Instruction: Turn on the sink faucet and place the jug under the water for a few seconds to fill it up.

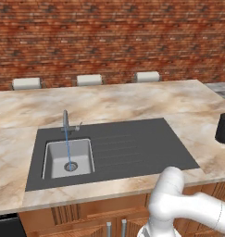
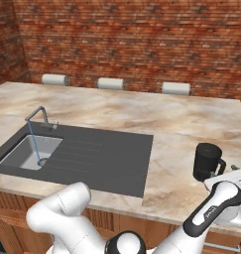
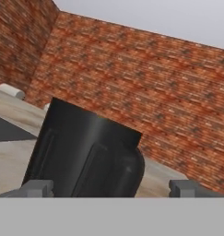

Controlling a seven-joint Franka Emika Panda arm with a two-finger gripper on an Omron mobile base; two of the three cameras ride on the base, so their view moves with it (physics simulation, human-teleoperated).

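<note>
The sink faucet (image 1: 66, 121) (image 2: 37, 115) stands behind the basin, and a thin blue stream of water (image 1: 67, 148) (image 2: 33, 144) runs from it to the drain. The dark sink (image 1: 132, 146) (image 2: 107, 158) is set into the marble counter. The black jug (image 1: 223, 128) (image 2: 207, 159) stands upright on the counter, well to the right of the sink, its handle toward my hand. In the hand view the jug (image 3: 85, 152) looms close. My gripper (image 3: 112, 189) is open, one fingertip (image 3: 37, 188) low in front of the jug's left side and the other to its right.
Three white stool tops (image 1: 89, 79) line the counter's far edge, in front of a red brick wall (image 1: 109, 37). The ribbed drainboard (image 1: 118, 146) lies between basin and jug. My white arm (image 2: 67, 213) crosses low in front of the counter.
</note>
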